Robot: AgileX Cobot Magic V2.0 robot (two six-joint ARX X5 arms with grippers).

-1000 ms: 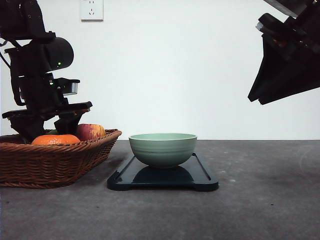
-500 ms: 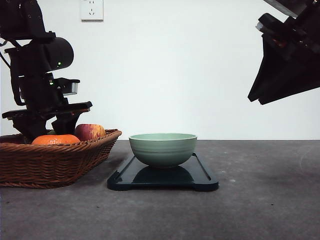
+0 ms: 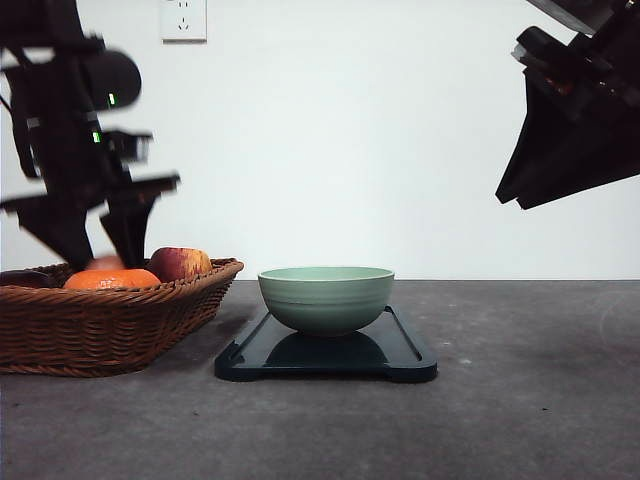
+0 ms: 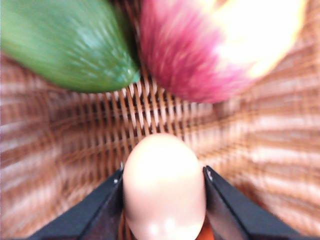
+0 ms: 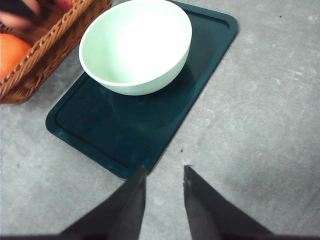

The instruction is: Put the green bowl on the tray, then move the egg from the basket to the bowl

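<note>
Wicker basket: your L gripper clamps egg above it. Green bowl sits on tray. R gripper slightly parted, empty.

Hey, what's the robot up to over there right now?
The left gripper is shut on the egg above the basket, beside an apple. The green bowl already sits on the tray, empty. The right gripper hangs open above the table near the tray.
</note>
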